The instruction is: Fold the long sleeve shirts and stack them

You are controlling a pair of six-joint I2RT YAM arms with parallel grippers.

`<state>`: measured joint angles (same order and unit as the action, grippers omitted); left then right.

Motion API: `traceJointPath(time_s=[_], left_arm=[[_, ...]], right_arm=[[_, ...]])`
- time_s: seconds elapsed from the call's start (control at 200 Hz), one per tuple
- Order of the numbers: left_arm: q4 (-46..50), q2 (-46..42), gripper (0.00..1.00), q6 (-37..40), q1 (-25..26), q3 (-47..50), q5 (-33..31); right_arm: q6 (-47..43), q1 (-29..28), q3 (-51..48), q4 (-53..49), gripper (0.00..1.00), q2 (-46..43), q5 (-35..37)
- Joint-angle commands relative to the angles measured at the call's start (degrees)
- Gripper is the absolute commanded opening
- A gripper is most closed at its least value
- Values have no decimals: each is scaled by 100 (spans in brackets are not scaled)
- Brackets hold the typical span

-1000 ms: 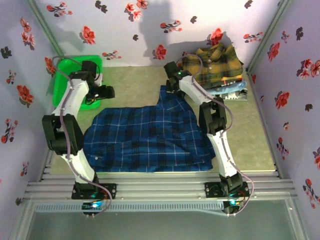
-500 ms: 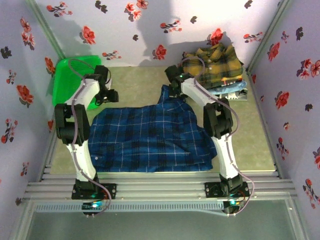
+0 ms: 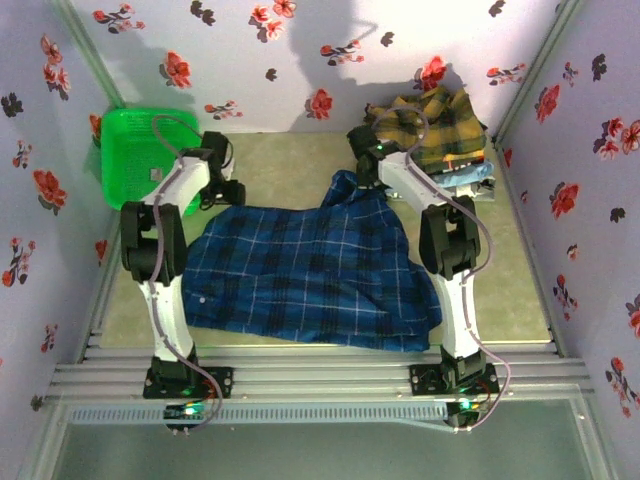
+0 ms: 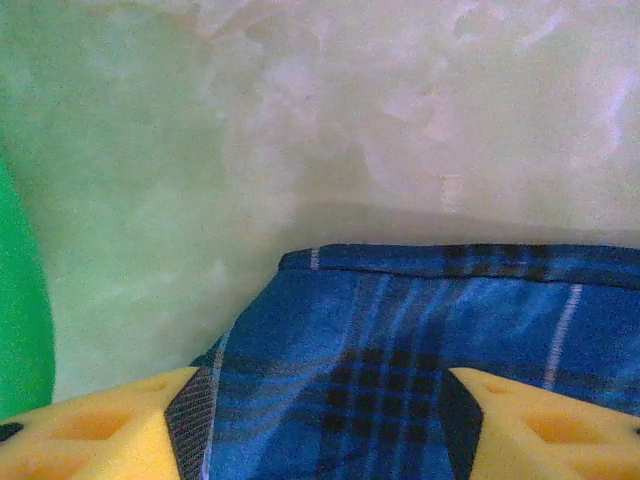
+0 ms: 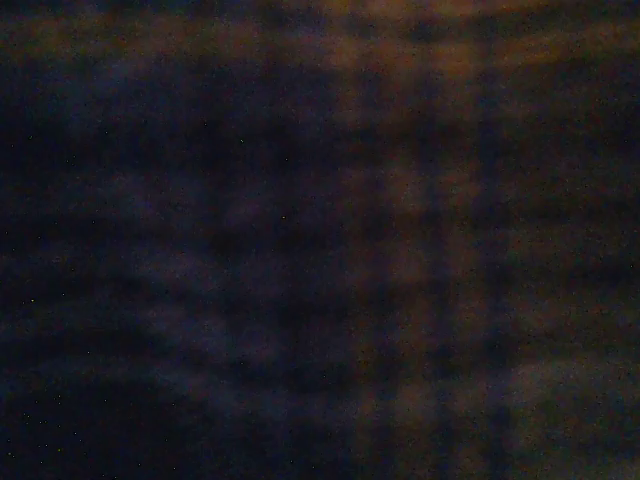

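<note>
A pale green mat [image 3: 280, 165] covers the table, closed in on the left, far and right sides by lilac walls [image 3: 250, 60] printed with red and dark flowers; silver rails [image 3: 320, 375] run across the near edge, where both arm bases are bolted. A green basket [image 3: 130, 150] sits in the far left corner. The dark blue plaid shirt [image 3: 300, 270] lies spread over the middle of the mat between the two arms, its near edge rumpled. In the far right corner the mustard-yellow plaid shirt [image 3: 430, 125] tops a stack, with light blue shirts [image 3: 470, 178] showing at the stack's near edge beneath it. The left gripper [image 3: 232, 192] hangs at the blue shirt's far left corner; from its wrist camera its yellow fingers [image 4: 100, 425] stand well apart with the shirt's hemmed edge between them, bare mat beyond and a sliver of basket at the left. The right gripper [image 3: 362, 172] is pinched together on the shirt's far edge, which rises in a peak to it. The right wrist camera gives a dark, blurred plaid pressed close to the lens, too murky to tell which cloth it is. The right arm hides part of the shirt's right side and of the stack.
</note>
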<state>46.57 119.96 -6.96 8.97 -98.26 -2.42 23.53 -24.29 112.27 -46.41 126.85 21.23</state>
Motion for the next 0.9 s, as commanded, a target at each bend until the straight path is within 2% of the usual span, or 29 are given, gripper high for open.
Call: traceJointPath(time_s=[0.0,0.15,0.33,0.49,0.645,0.72,0.895], left_arm=[[-147,454,67,130,-77,-134,-276],[-66,499,70,97,-1,-416,-240],[-70,26,75,-29,-32,-436,-229],[54,-56,77,-4,-29,-733,269],[353,342,69,73,32,-1240,503],[540,605,64,90,49,-1468,462],[969,1113,60,164,40,-1810,314]], right_arm=[[-175,17,-24,-87,0,-216,131],[-147,-44,-21,-50,0,-148,13],[-174,-93,6,-50,0,-132,-31],[-182,-93,-21,-39,0,-146,-75],[-209,-102,1,-58,0,-130,-106],[-226,-102,33,-103,0,-108,-102],[-226,-107,38,-149,0,-117,-111]])
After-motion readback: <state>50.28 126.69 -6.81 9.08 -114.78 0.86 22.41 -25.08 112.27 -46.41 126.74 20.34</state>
